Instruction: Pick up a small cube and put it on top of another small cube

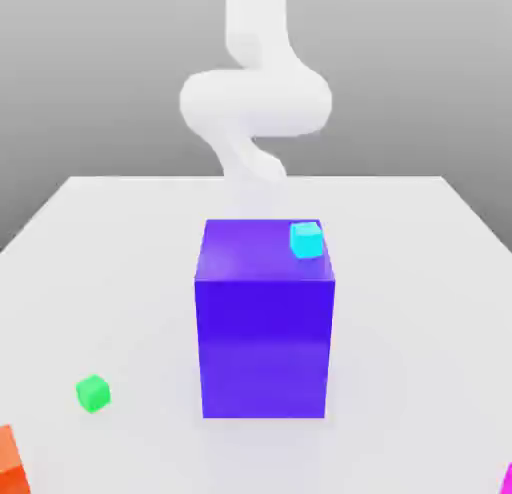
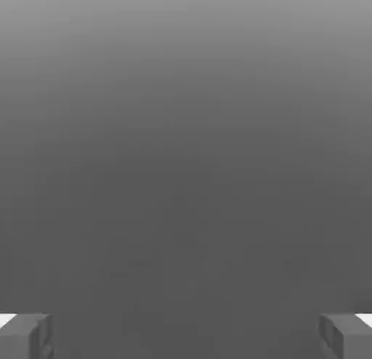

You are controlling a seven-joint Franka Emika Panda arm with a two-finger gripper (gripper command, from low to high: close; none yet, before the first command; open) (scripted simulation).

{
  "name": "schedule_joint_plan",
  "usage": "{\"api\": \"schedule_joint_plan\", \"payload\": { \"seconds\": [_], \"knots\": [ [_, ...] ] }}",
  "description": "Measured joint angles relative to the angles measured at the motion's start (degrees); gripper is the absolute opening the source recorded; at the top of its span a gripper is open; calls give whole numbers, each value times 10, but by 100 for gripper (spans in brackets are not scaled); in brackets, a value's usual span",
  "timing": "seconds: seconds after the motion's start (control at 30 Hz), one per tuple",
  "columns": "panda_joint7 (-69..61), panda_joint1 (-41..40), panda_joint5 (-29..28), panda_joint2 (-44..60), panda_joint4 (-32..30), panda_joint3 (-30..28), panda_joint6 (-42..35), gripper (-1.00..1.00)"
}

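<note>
The gripper (image 2: 186, 336) is wide open with nothing in it, up behind the tall blue-violet block (image 1: 265, 327). The tiny green cube (image 1: 92, 393) sits on the white desk (image 1: 120, 242) at the block's 8 o'clock, and the glossy magenta cube (image 1: 508, 479) is at its 4 o'clock, both well clear of the gripper.

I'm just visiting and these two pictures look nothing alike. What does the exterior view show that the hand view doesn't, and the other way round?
Exterior view alone: a white table with a tall blue-violet block, a tiny cyan cube on top of the block near its far corner, a tiny green cube on the table at the exterior view's left, an orange cube and a sliver of the pink cube at the picture's edges, and the white arm behind.

Hand view alone: the tool, fingers wide apart, against plain grey.

Shared: no object appears in both.
</note>
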Motion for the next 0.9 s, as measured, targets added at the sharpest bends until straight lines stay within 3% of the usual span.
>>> {"api": "schedule_joint_plan", "payload": {
  "seconds": [0.3, 0.53, 0.9],
  "knots": [
    [-199, 104, 55, 191, 48, -33, 20, 0],
    [-345, 153, 88, 337, 85, -25, 36, 0],
    [-519, 212, 57, 557, 140, 12, 70, 0]
  ]
}}
